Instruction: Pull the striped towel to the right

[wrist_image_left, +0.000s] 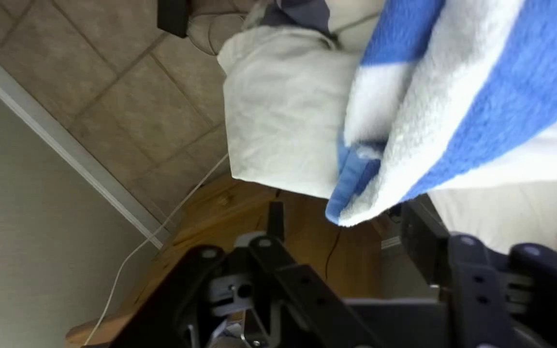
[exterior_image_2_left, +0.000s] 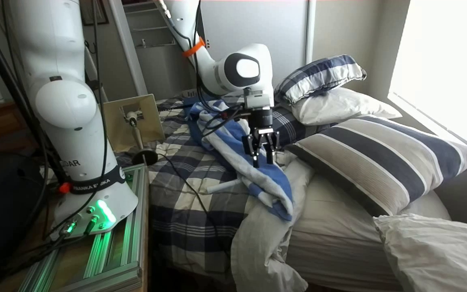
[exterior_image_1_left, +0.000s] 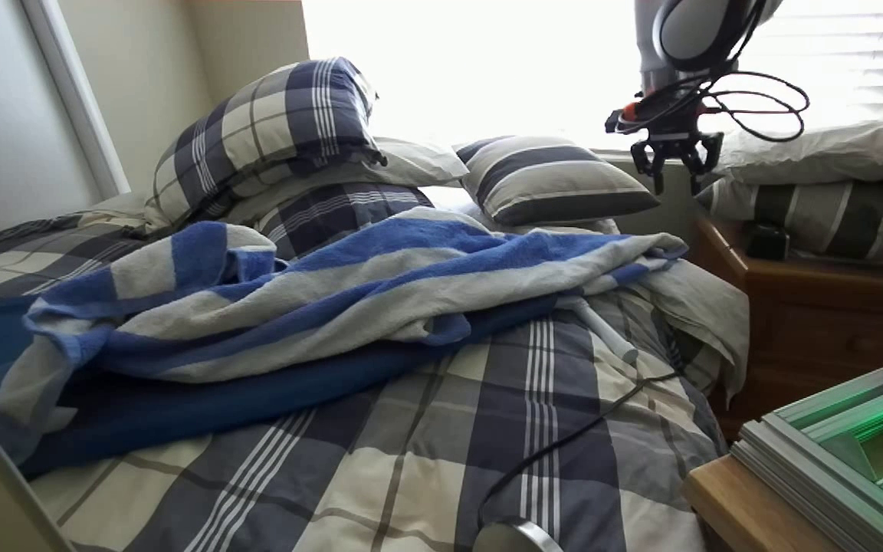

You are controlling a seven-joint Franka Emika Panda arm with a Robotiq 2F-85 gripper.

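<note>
The blue and white striped towel lies rumpled along a long dark blue board on the bed. In an exterior view, its near end hangs over a pale sheet. In the wrist view, the towel narrows to a corner that appears between the fingers, seemingly beyond them. My gripper is open and empty, above the level of the towel's end. It also shows in an exterior view with its fingers pointing down, and in the wrist view with its fingers well apart.
A striped pillow and plaid pillows lie at the back of the bed. A wooden nightstand with stacked pillows stands beside the bed. A lamp with a black cord stands near the arm's base.
</note>
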